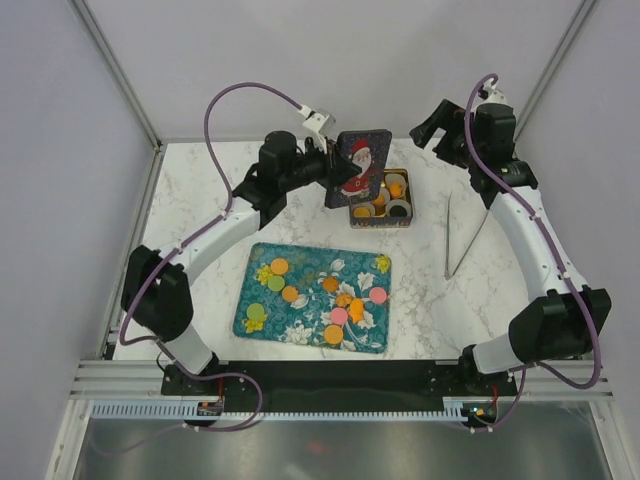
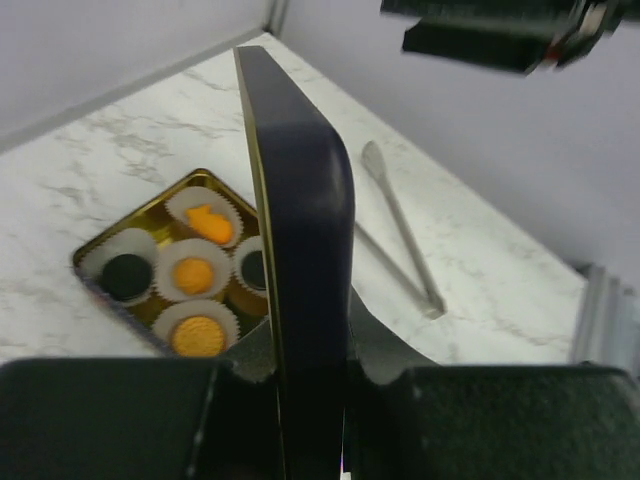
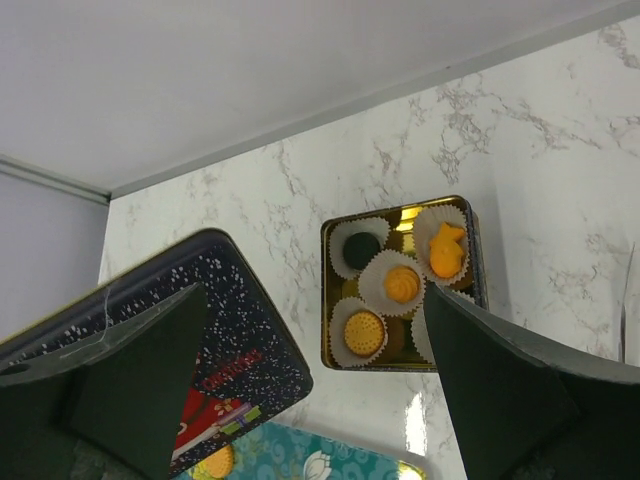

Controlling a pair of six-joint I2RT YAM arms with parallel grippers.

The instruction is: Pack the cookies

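Observation:
Loose round cookies (image 1: 345,300) in orange, pink, green and yellow lie on a teal flowered tray (image 1: 250,300). Behind it stands an open gold-lined tin (image 1: 381,213) with cookies (image 2: 195,275) in white paper cups. My left gripper (image 1: 328,165) is shut on the tin's dark Santa lid (image 1: 357,165), holding it on edge just left of the tin; in the left wrist view the lid (image 2: 300,200) rises between the jaws of that gripper (image 2: 312,370). My right gripper (image 3: 315,290) hangs open and empty above the tin (image 3: 327,300), raised at the back right (image 1: 440,125).
Metal tongs (image 1: 455,240) lie on the marble to the right of the tin, also in the left wrist view (image 2: 400,230). White walls close the back and sides. The teal tray's corner (image 3: 330,460) shows below the lid (image 3: 230,330) in the right wrist view.

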